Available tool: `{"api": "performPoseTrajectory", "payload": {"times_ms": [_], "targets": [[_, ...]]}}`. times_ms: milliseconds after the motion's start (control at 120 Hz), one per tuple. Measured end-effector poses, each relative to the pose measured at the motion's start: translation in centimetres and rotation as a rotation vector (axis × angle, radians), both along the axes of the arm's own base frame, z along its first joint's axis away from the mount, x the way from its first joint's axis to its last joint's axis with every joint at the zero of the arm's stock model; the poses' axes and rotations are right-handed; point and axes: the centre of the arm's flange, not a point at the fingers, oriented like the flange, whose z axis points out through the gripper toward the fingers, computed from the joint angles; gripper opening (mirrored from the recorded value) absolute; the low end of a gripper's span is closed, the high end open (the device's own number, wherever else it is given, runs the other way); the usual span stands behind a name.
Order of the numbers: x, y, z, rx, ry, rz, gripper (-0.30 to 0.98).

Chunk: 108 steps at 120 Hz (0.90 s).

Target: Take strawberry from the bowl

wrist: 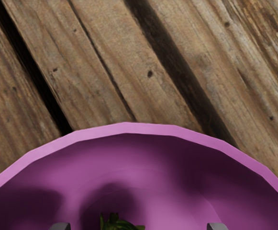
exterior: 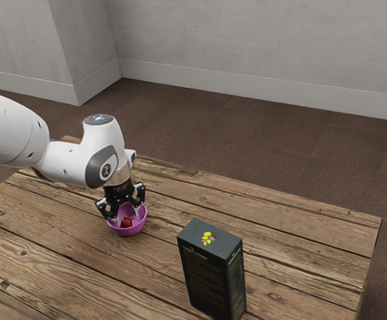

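In progress, seems to be around the middle: reaching down looks almost done; gripping, lifting and taking out are left to do. Can see the small red strawberry (exterior: 126,223) lying inside the round purple bowl (exterior: 128,232), so not taken out yet. Holds the black two-finger gripper (exterior: 127,217) low over it, with the 2 fingers (wrist: 61,226) wide apart and grasping nothing. In the wrist view, can find the strawberry's green leaves (wrist: 114,224) between both tips, nearer to 1 than to the other; may need a little centring before closing, to avoid pushing against the bowl's side.

Taking 12 o'clock as the top of the exterior view, and starting from the bowl: can notice at 4 o'clock the tall dark rectangular box (exterior: 213,273) with yellow printing, standing upright; at 10 o'clock the white jointed arm (exterior: 66,160). Below everything, can see the rough brown wooden table (exterior: 300,243) with dark gaps. Farther, toward 1 o'clock, can see the brown floor (exterior: 246,140), then the pale grey wall (exterior: 246,40) with a whitish baseboard (exterior: 246,80).
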Motion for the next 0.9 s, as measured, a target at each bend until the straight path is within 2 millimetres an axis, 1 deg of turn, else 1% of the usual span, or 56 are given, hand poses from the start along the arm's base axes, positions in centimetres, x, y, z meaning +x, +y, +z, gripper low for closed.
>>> {"api": "performPoseTrajectory", "payload": {"times_ms": [242,550,783,900], "targets": [[0.2,-0.2,-0.1,0.002,0.002,0.01,0.32],[0.1,-0.1,-0.8,0.006,0.012,0.022,0.25],[0.3,-0.2,-0.8,0.007,0.007,0.025,0.22],[0.3,-0.1,-1.3,0.01,0.015,0.026,0.21]]}}
